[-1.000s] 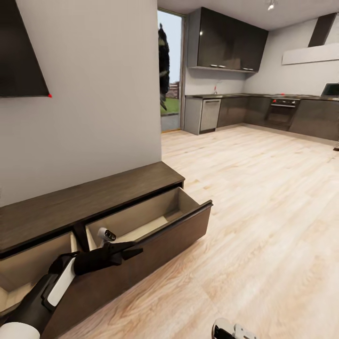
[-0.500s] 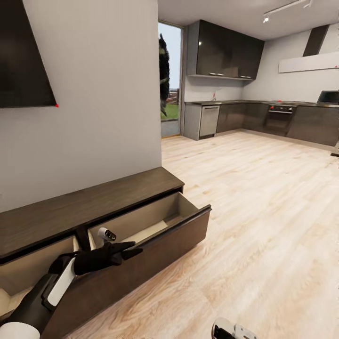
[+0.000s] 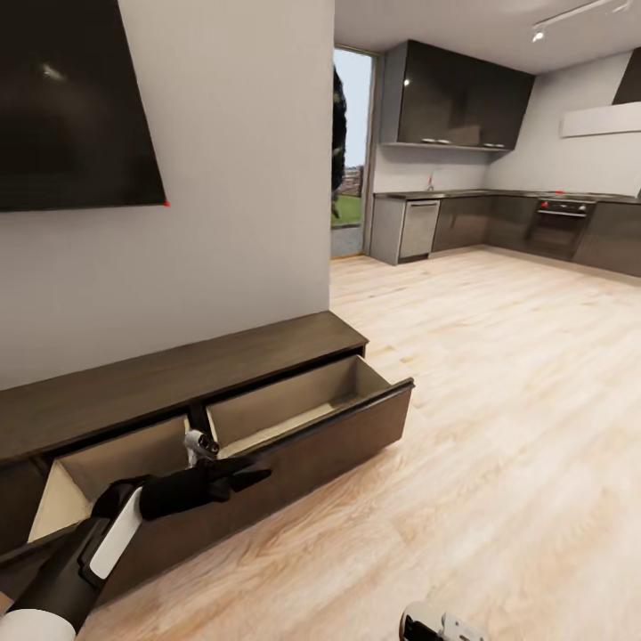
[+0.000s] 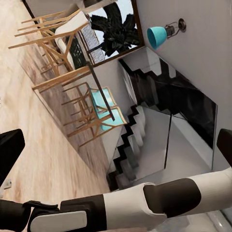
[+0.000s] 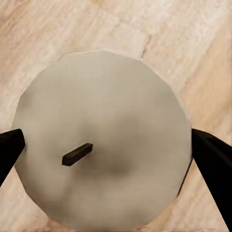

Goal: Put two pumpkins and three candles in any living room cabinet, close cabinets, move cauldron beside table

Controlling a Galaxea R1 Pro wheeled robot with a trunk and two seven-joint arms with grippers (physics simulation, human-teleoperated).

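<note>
Candle [image 5: 101, 154] sits between the two dark fingertips of my right claw in the right wrist view: I look straight down on its pale round top with the short dark wick, wood floor behind it. The fingertips stand at either side of it, right against its edge, so I take the claw as closed on the candle. In the head view only a bit of that arm's white casing shows at the lower edge.

My left claw [image 3: 245, 470] reaches out over the front edge of the cabinet [image 3: 178, 374], its black fingers spread wide apart and nothing between them. The cabinet runs low along the wall under the dark screen [image 3: 76, 107]. Two of its drawers are pulled out, and the right one [image 3: 303, 414] shows a pale, bare inside; the left one lies partly behind my arm. Beyond it the pale wood floor [image 3: 499, 401] runs to the kitchen units [image 3: 499, 223]. The left wrist view looks past the white and black arm at wooden chairs [image 4: 72, 82] and a staircase [image 4: 130, 140].
</note>
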